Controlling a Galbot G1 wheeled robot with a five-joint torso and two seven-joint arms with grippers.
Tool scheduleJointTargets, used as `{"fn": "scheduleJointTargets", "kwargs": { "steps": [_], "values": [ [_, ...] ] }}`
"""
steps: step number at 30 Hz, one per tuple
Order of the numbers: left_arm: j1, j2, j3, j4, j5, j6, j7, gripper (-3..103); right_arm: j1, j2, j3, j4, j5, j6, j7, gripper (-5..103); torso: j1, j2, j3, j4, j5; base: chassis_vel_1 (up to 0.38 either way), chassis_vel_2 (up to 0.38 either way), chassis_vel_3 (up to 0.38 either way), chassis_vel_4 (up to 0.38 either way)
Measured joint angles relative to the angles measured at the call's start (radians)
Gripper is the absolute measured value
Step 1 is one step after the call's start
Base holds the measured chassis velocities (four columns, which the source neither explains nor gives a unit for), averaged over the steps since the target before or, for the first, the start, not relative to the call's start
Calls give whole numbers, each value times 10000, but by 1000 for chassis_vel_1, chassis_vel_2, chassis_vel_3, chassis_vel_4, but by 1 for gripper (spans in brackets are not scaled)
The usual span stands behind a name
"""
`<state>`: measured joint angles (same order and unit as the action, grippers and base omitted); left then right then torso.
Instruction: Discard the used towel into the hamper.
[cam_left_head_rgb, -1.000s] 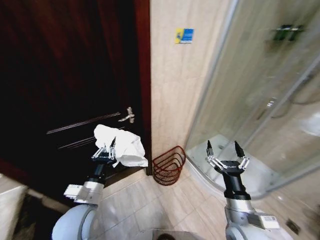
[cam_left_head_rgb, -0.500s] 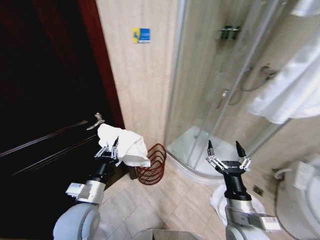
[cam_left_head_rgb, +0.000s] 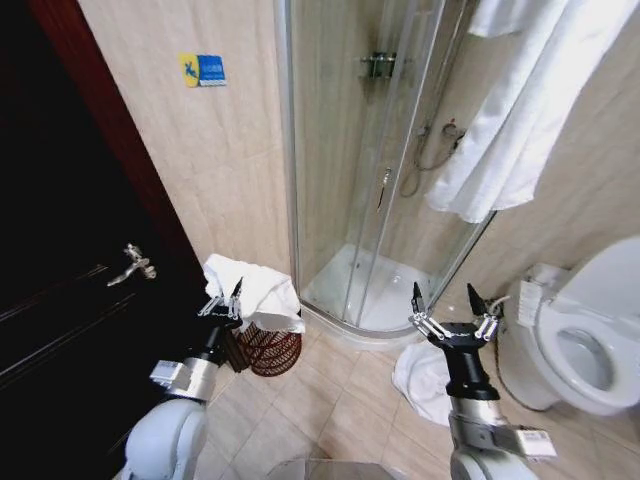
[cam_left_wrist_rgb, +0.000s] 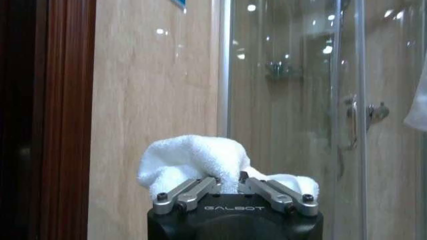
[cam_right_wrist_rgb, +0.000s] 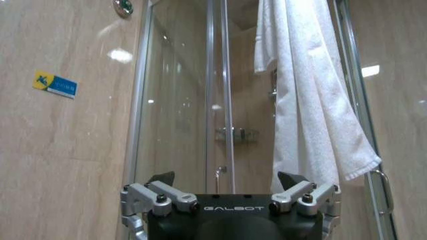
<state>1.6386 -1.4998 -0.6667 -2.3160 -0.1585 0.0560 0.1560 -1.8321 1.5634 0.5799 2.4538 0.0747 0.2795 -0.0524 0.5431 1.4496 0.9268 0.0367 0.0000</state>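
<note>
Below the left end effector (cam_left_head_rgb: 222, 302), which we see clamped on the towel (cam_left_head_rgb: 260, 296), stands the hamper (cam_left_head_rgb: 268, 350) on the floor, slightly to the right. We judge this arm nearer. Our right end effector (cam_left_head_rgb: 447, 306) hovers spread wide, well apart.

White towel (cam_left_head_rgb: 258, 292); dark red-brown openwork hamper (cam_left_head_rgb: 268, 350); beige tiled wall (cam_left_head_rgb: 220, 170) bearing yellow-and-blue sign (cam_left_head_rgb: 202, 69); dark wood door (cam_left_head_rgb: 60, 260) on left.

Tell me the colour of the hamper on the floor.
Dark red-brown; the hamper shows best in the head view, partly behind the white towel.
</note>
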Motion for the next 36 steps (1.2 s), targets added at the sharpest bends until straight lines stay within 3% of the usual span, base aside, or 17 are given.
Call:
{"fn": "scheduleJointTargets", "kwargs": {
  "steps": [15, 19, 22, 36],
  "values": [
    [-890, 556, 176, 1842, -148, -49, 32, 7, 1, 42, 16, -162, -44, -84, -56, 100, 0, 0, 0, -2, -1, 0, 0, 0, 0],
    [-1086, 658, 236, 2435, -116, -213, 64, 7, -13, 34, 23, -163, -44, -75, -78, 100, -1, 0, 0, -3, 0, 0, 0, 0, 0],
    [-1225, 714, 384, 2993, -145, -651, 164, 7, -26, 28, 37, -163, -42, -46, -97, 100, -1, 0, 0, -2, -1, -60, 61, 63, -61],
    [-1479, 717, 574, 4054, 223, -948, 198, 7, -70, 35, -1, -163, -14, 151, -240, 100, 3, -1, 1, -2, -1, -92, 94, 102, -94]
  ]
}}
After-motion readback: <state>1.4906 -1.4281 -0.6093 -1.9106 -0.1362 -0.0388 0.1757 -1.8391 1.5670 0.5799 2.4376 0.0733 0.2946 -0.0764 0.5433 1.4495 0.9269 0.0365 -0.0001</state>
